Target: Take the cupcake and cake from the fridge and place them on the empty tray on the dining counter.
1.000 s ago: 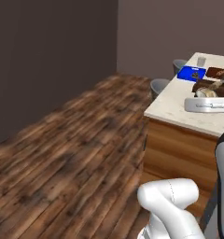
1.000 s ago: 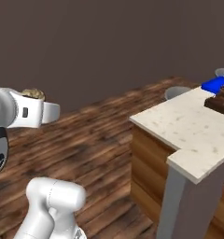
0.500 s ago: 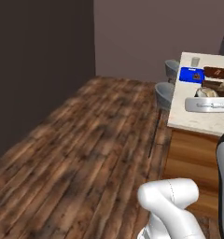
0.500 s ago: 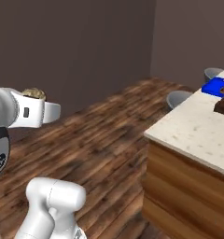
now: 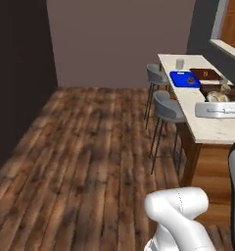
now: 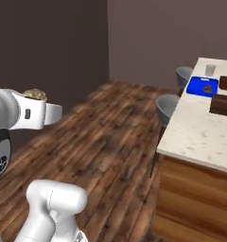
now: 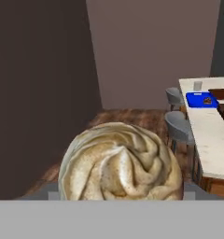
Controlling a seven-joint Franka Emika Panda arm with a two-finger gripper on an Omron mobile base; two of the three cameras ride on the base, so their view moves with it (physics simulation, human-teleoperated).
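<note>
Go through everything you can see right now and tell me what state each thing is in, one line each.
cake: held up off the floor in the gripper, swirled top facing the hand camera
gripper: closed on the cake
blue tray: lying flat on the dining counter, one small dark item on it
dining counter: near end bare
stools: two, upright beside the counter
glass: standing upright

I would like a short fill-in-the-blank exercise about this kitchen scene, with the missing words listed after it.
1. The blue tray lies on the dining ____.
2. Two grey ____ stand beside the dining counter.
3. In the hand view, the gripper holds a swirled ____.
4. The floor is made of ____ planks.

Missing words: counter; stools; cake; wooden
</note>
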